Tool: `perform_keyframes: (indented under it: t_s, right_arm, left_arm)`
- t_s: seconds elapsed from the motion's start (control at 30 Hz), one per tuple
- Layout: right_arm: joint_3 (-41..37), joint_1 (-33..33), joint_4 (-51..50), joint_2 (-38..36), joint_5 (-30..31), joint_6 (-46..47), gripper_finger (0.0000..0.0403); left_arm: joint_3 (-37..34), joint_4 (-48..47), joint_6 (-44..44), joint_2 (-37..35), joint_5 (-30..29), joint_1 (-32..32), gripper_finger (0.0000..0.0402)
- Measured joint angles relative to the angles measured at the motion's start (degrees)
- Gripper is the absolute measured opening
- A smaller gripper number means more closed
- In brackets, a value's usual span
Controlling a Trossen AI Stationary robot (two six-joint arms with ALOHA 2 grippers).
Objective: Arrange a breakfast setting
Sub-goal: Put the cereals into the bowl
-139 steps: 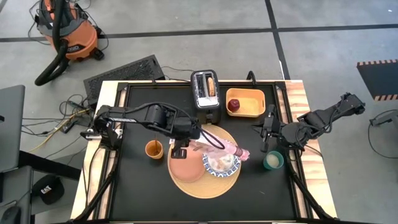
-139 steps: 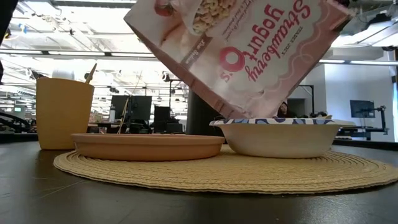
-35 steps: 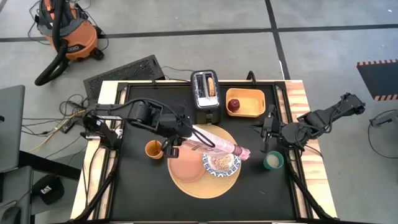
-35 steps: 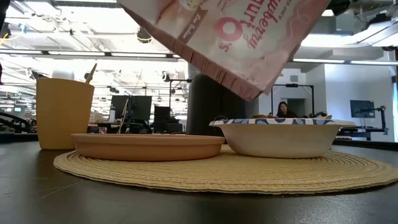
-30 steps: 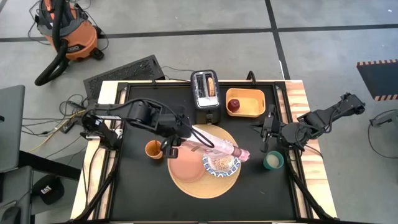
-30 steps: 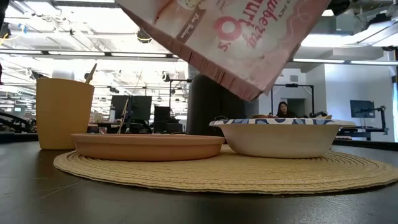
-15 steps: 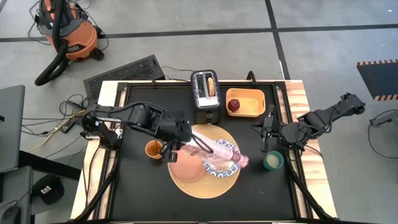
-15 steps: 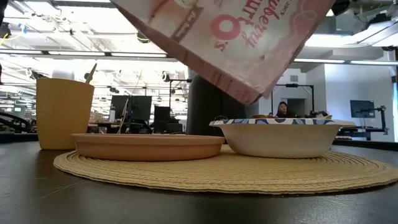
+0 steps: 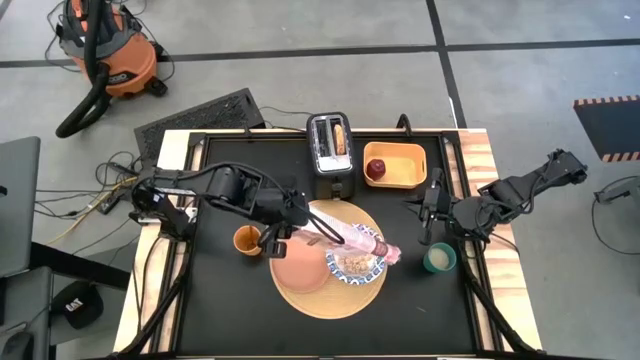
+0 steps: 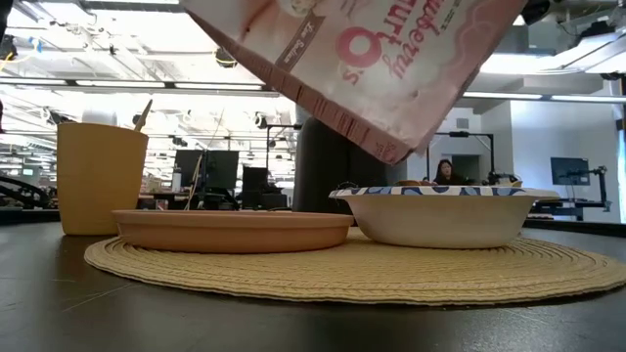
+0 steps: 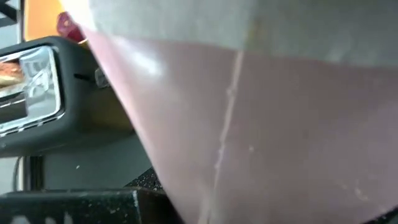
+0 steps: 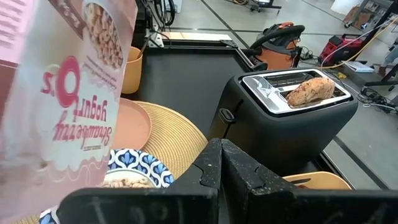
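The cereal now lies heaped in the blue-and-white patterned dish on the light-wood board, beside the salmon-pink plate; the pink cereal box, tipped mouth-down just ahead of the left hand (clamped on it), has risen slightly over the dish; pouring looks nearly finished; the right hand waits closed and empty, well apart on the desk.

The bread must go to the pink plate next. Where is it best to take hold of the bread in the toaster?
Grip the bread by its top edge, coming straight down from above. It stands upright in the toaster slot, so only that crust shows above the rim. The shut right pincer waits closest.
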Motion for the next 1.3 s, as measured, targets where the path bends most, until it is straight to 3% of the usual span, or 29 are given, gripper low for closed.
perform_keyframes:
  t_s: [0.23, 0.33, 0.77, 1.3]
  right_arm:
    - [0.0, 0.0, -0.6, 0.0, 0.0, 0.0, 0.0031]
    - [0.0, 0.0, -0.9, 0.0, 0.0, 0.0, 0.0029]
    - [0.0, 0.0, 0.0, 0.0, 0.0, 0.1, 0.0028]
    - [0.0, -0.1, 0.7, 0.5, -1.7, 5.5, 0.0041]
  left_arm:
    - [-0.4, 0.6, 0.8, -0.4, 0.0, -0.4, 0.0119]
    - [-3.8, 2.5, 1.2, -2.5, -0.1, -0.8, 0.0119]
    - [-39.1, 28.3, -1.1, -26.8, -0.2, -0.8, 0.0119]
    - [-63.1, 43.4, -2.5, -43.4, -1.5, 0.3, 0.0119]
